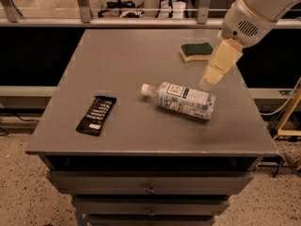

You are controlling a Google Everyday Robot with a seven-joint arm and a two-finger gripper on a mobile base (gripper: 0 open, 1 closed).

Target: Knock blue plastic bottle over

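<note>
The blue plastic bottle [182, 100] lies on its side near the middle of the grey table [122, 60], its white cap pointing left. My gripper [210, 80] hangs above the table just right of and behind the bottle's base, not touching it. Its cream fingers [220, 62] point down and to the left.
A green-and-yellow sponge [196, 51] lies at the back right of the table, behind the gripper. A flat black packet [96, 115] lies at the front left. Drawers run under the table's front edge. Office chairs stand beyond a rail at the back.
</note>
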